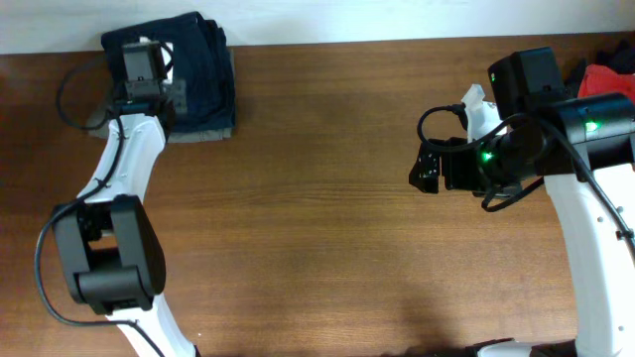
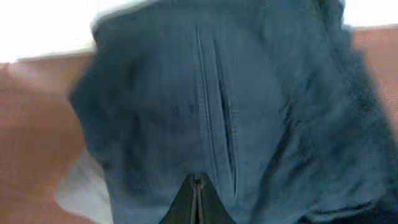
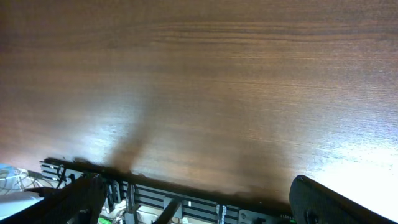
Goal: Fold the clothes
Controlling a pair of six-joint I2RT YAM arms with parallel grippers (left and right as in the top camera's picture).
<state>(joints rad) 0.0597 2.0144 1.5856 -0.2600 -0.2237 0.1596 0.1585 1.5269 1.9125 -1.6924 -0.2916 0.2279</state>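
Note:
The dark navy-blue shorts (image 1: pixel 206 74) lie folded at the table's far left corner. They fill the left wrist view (image 2: pixel 249 106), with a pocket seam running down the middle. My left gripper (image 1: pixel 149 94) is over their left part. Its fingers (image 2: pixel 196 183) are shut together, tips in the air above the cloth, with nothing seen between them. A grey garment (image 2: pixel 81 186) lies under the navy shorts, and its edge shows in the overhead view (image 1: pixel 193 137). My right gripper (image 1: pixel 427 171) is open and empty above bare table at the right, its fingers (image 3: pixel 199 205) spread wide.
A pile of red and dark clothes (image 1: pixel 603 74) lies at the far right corner behind the right arm. The wooden table (image 1: pixel 317 228) stretches between the arms. The table's edge and a black rack (image 3: pixel 186 199) show in the right wrist view.

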